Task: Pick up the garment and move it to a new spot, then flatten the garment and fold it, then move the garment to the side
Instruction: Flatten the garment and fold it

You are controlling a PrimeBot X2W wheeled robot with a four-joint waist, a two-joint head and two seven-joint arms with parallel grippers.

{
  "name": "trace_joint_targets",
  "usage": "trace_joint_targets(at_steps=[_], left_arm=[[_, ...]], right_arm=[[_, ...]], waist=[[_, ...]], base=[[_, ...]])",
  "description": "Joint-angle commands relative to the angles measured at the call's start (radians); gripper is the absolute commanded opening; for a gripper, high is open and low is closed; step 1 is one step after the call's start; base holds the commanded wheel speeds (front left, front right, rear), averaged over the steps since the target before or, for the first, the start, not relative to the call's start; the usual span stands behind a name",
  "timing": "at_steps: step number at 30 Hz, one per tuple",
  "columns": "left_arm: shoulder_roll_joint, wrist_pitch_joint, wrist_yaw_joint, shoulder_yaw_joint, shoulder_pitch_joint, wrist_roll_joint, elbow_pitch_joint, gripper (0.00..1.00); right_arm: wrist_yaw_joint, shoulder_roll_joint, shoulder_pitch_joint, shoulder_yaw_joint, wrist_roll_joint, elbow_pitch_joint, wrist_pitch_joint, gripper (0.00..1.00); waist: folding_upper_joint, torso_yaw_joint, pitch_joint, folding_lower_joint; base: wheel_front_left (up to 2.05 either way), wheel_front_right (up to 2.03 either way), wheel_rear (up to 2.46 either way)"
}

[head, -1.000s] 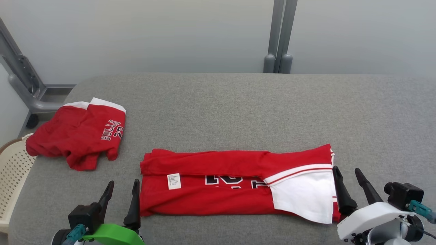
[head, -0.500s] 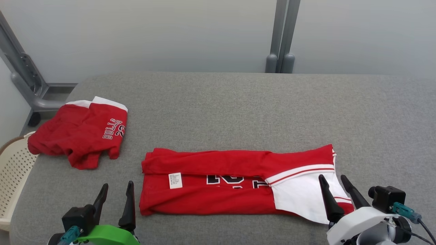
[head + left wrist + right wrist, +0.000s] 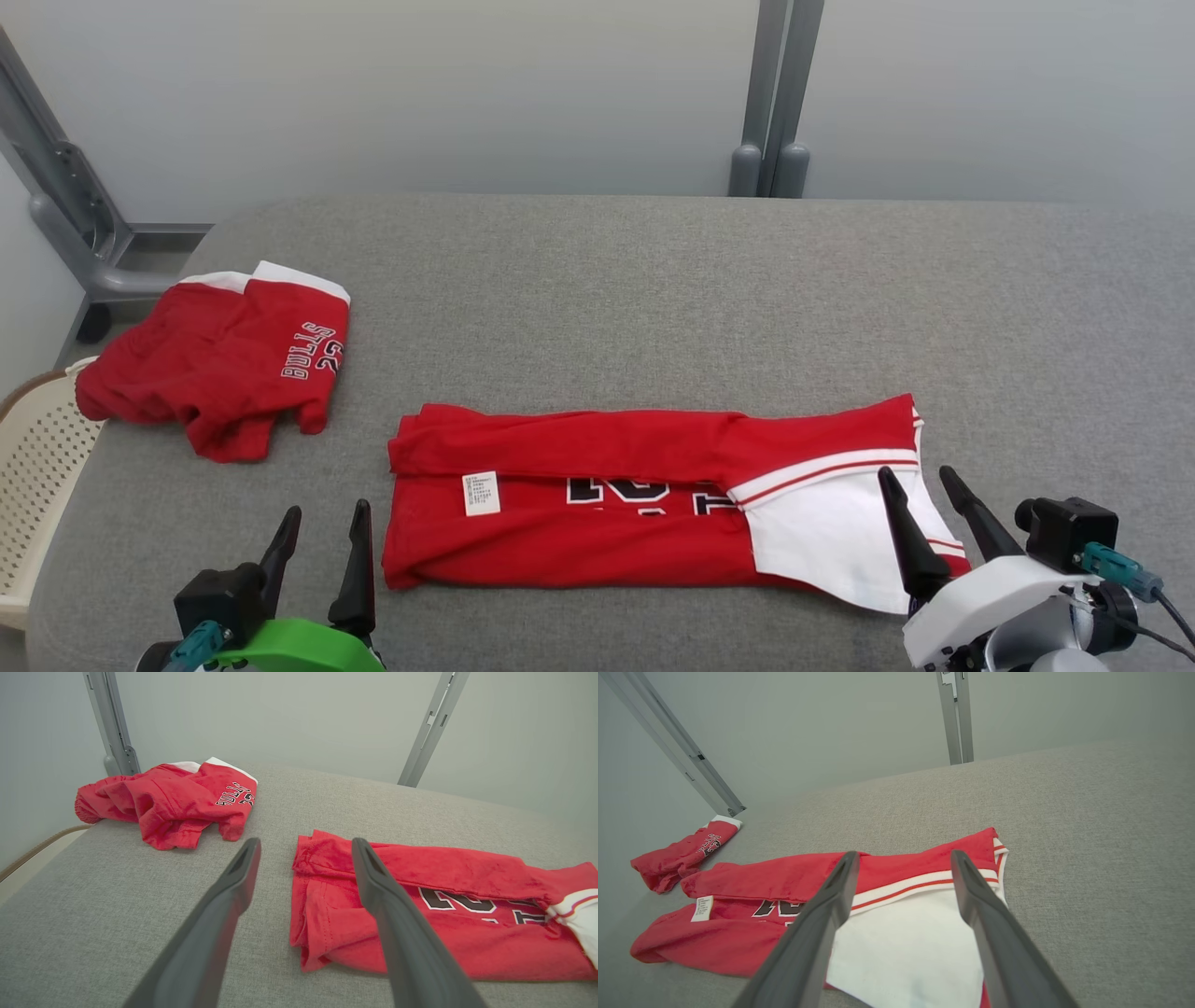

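The shirt point(image 3: 607, 541) lies folded into a long band near the tabletop's point(image 3: 653, 308) front edge. The left gripper point(image 3: 328, 509) and right gripper point(image 3: 915, 471) stand spread, empty, at its ends. Folding judged under way; next: grasp one end, fold across.

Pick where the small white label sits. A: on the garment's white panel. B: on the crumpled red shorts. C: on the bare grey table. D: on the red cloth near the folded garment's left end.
D: in the head view the label lies on red cloth near the left end of the folded garment, well away from its white panel.
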Motion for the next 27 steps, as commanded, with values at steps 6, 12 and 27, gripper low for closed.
trace_joint_targets(at_steps=[6,12,27], left_arm=[[0.0,-0.001,0.002,-0.007,-0.01,0.001,-0.003,1.0],[-0.001,-0.001,0.001,-0.015,-0.013,0.008,-0.008,1.0],[-0.016,0.003,-0.028,-0.049,-0.071,0.015,0.006,1.0]], right_arm=[[0.0,-0.021,-0.013,-0.051,-0.056,0.007,0.058,1.0],[0.0,-0.012,-0.051,-0.15,-0.167,0.017,0.314,1.0],[0.0,0.031,-0.202,-0.308,-0.295,0.072,0.703,1.0]], waist=[[0.0,0.001,0.003,0.0],[0.0,0.002,0.012,0.0],[0.0,0.062,0.102,0.0]], base=[[0.0,0.0,0.0],[0.0,0.0,0.0],[0.0,0.0,0.0]])
